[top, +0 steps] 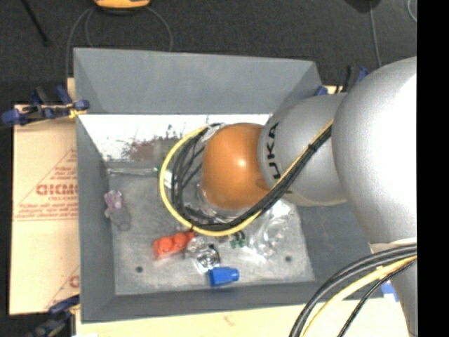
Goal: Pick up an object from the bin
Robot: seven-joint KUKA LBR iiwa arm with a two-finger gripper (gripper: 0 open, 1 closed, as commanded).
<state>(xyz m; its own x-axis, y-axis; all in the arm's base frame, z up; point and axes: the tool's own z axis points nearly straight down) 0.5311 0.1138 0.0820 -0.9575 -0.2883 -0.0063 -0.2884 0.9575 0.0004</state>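
Seemingly the pick is only at its start: the silver arm [365,139] reaches in from the right and hangs low over the grey metal bin [91,188], its wrist above the middle of the floor. The orange cover [231,163] on that wrist, ringed by a loop of yellow and black cables [168,181], hides the gripper beneath it, so I cannot tell whether it is open, closed or gripping anything.

Nothing can be seen lifted. The loose things in view all lie on the bin floor, towards the near side. A crumpled clear plastic piece [270,234] lies just under the cover's near right edge. An orange-red plastic piece [172,244] rests left of it, below the cable loop. A pale purple figure [114,203] lies well apart, by the left wall. A blue cap [223,276] sits close to the near wall, with a small shiny metal thing [205,257] just beside it and a tiny green bit [238,242] near the clear plastic.

By my judgement the grasp and the lift are both left to do; the clear plastic and the shiny thing lie nearest the wrist
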